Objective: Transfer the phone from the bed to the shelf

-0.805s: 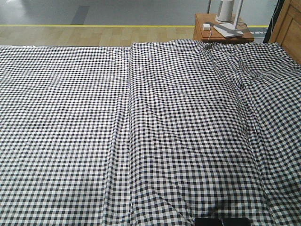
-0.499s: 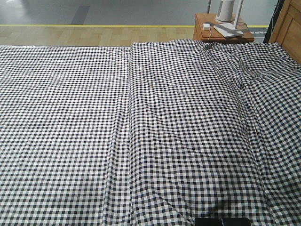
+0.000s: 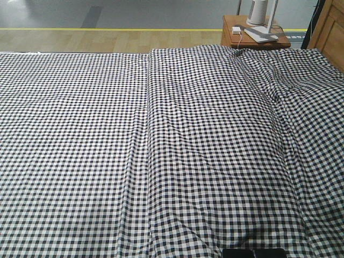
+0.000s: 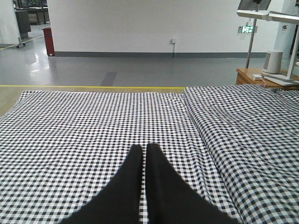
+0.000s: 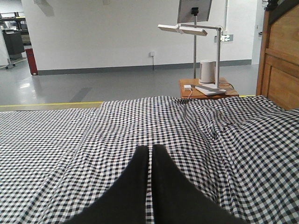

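The bed (image 3: 161,140) fills the front view with its black-and-white check sheet, and a raised fold runs down its middle. The phone is not visible in any view. The shelf is out of view. My left gripper (image 4: 144,146) hovers over the flat left part of the sheet (image 4: 93,126), shut with nothing between its black fingers. My right gripper (image 5: 151,147) is over the rumpled right part of the sheet (image 5: 140,121), also shut and holding nothing. A dark shape (image 3: 252,252) shows at the bottom edge of the front view; I cannot tell what it is.
A reddish-brown nightstand (image 3: 236,37) stands beyond the bed's far right corner, carrying a white cylinder (image 3: 258,11) and a white desk lamp (image 5: 187,30). A wooden headboard panel (image 5: 280,65) rises at the right. Grey floor with a yellow line (image 3: 107,29) lies beyond the bed.
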